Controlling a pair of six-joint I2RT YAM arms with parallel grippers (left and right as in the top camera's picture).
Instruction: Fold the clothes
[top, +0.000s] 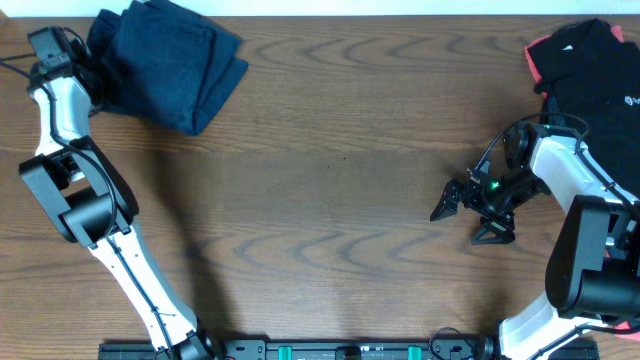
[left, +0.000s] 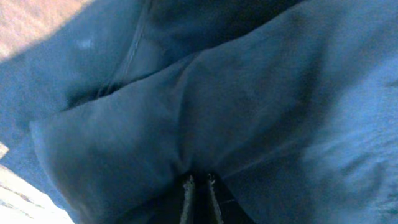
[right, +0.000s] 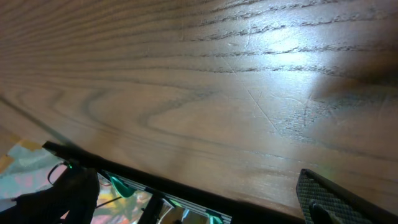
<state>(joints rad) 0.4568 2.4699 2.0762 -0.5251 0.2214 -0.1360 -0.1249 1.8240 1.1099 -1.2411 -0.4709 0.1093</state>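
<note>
My left gripper (left: 199, 190) is nearly closed, seemingly pinching a fold of the soft, limp navy clothes (top: 165, 65); a hemmed edge should hold best. My right gripper (top: 468, 222) gapes empty.

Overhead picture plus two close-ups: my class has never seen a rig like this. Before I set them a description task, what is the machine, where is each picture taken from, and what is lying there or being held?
It is a robot with two white arms at a wooden table. The wide picture looks straight down; each close-up comes from a camera on one wrist. Some navy clothes lie bunched at the left end, a black garment with coral trim at the right end. The left arm reaches into the navy pile; its close-up shows the jaws nearly together, seemingly pinching a fold of it. The right arm is over bare wood, jaws wide open, holding nothing.
</note>
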